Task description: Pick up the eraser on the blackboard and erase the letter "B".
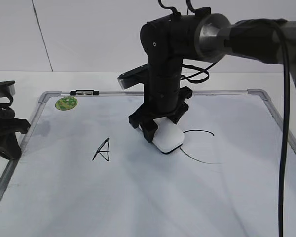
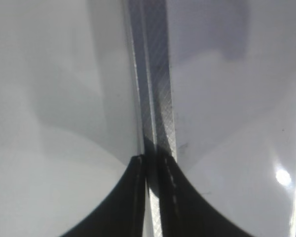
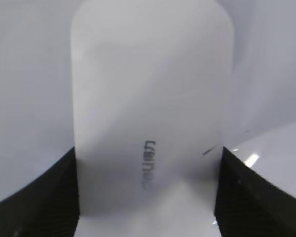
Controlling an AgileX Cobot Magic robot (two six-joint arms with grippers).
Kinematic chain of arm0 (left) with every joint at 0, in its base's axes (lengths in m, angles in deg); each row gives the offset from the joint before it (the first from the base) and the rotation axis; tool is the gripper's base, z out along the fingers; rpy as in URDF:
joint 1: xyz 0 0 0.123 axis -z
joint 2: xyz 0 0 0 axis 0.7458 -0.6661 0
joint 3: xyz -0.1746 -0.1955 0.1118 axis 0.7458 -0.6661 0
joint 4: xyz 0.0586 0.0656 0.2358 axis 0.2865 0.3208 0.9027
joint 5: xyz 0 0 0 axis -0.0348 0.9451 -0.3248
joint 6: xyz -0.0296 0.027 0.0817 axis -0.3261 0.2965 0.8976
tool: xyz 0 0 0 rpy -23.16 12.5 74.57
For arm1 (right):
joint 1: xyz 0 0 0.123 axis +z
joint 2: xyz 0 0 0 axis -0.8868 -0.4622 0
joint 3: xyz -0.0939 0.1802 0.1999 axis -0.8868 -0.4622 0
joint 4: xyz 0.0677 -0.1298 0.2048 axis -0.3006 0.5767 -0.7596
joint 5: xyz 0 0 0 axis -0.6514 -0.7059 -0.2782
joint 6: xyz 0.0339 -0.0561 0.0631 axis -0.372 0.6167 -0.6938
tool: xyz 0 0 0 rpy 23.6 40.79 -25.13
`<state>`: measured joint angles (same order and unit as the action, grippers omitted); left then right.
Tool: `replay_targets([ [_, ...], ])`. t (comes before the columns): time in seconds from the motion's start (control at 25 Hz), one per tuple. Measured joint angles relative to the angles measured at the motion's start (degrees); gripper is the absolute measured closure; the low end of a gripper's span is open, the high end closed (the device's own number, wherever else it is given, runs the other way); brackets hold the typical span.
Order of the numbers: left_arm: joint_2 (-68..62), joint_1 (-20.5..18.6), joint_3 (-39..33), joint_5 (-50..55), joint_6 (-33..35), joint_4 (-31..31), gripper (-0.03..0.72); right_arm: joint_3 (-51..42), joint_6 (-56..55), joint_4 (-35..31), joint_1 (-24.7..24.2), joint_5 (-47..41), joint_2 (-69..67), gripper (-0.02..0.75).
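The blackboard [image 1: 89, 197] is a large white board with a silver frame and a green sticker [image 1: 66, 103]. My right gripper [image 1: 160, 129] is shut on the white eraser [image 1: 168, 138], pressing it flat on the board between the "A" [image 1: 102, 149] and the curved "C" [image 1: 200, 146]. The letter "B" is not visible; the spot under the eraser and arm is hidden. In the right wrist view the eraser [image 3: 148, 98] with grey print fills the space between the two jaws [image 3: 147, 197]. My left gripper [image 1: 5, 128] rests at the board's left edge; its jaws [image 2: 155, 163] are shut over the frame [image 2: 155, 89].
A small black-and-grey clip [image 1: 84, 92] sits on the top frame. The right arm's black cable [image 1: 285, 123] hangs down at the right side. The board's lower half shows only faint smears.
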<state>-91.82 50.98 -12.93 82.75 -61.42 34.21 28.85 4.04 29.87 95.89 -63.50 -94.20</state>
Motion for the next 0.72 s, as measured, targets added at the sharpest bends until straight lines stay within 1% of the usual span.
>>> replay_targets([
  [0.08, 0.0, 0.0, 0.0, 0.0, 0.0, 0.0, 0.655, 0.8, -0.2, 0.8, -0.4, -0.2, -0.2, 0.179],
  [0.24, 0.0, 0.0, 0.0, 0.0, 0.0, 0.0, 0.655, 1.3, -0.2, 0.5, -0.4, -0.4, -0.6, 0.179],
  [0.36, 0.0, 0.0, 0.0, 0.0, 0.0, 0.0, 0.655, 1.3, -0.1, 0.3, 0.4, -0.5, -0.6, 0.179],
  [0.72, 0.0, 0.0, 0.0, 0.0, 0.0, 0.1, 0.655, 1.3, -0.1, -2.3, 5.5, -0.5, -0.6, 0.179],
])
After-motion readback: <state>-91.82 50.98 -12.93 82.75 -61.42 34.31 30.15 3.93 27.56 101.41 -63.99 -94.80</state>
